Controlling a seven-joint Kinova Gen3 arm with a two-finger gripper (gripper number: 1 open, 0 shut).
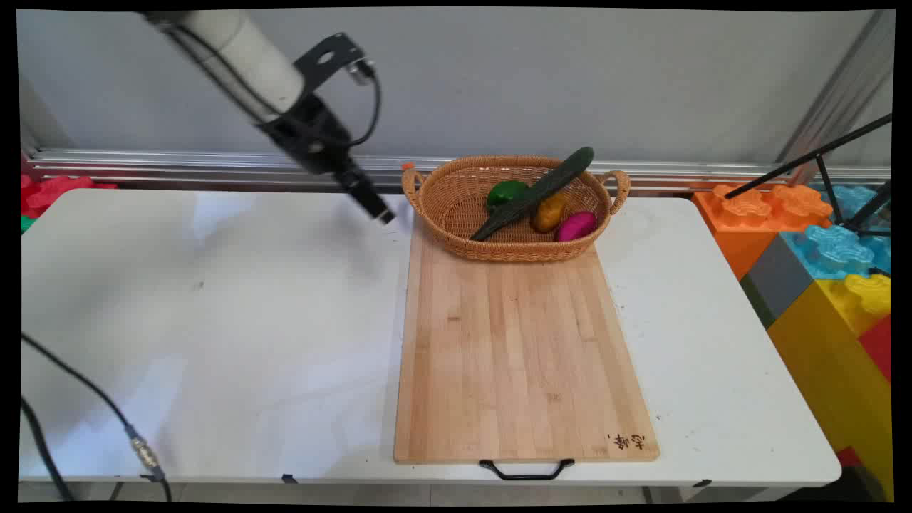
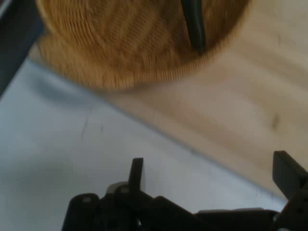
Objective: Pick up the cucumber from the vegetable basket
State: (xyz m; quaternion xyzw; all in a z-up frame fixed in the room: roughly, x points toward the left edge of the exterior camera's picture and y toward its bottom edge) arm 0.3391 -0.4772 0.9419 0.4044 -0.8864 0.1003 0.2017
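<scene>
I see my gripper (image 1: 381,214) spread wide and holding nothing, hovering above the table (image 1: 214,320) just beside the basket (image 1: 456,206), at its 9 o'clock. The basket sits on the board's (image 1: 520,356) far end, holding a cucumber (image 1: 534,194), a green piece (image 1: 504,192), an orange piece (image 1: 550,211) and a magenta piece (image 1: 576,226).

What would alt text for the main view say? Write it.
A black gripper hangs open and empty over a white table, just left of a wicker basket holding a cucumber and three other vegetables, at the far end of a wooden cutting board.
</scene>
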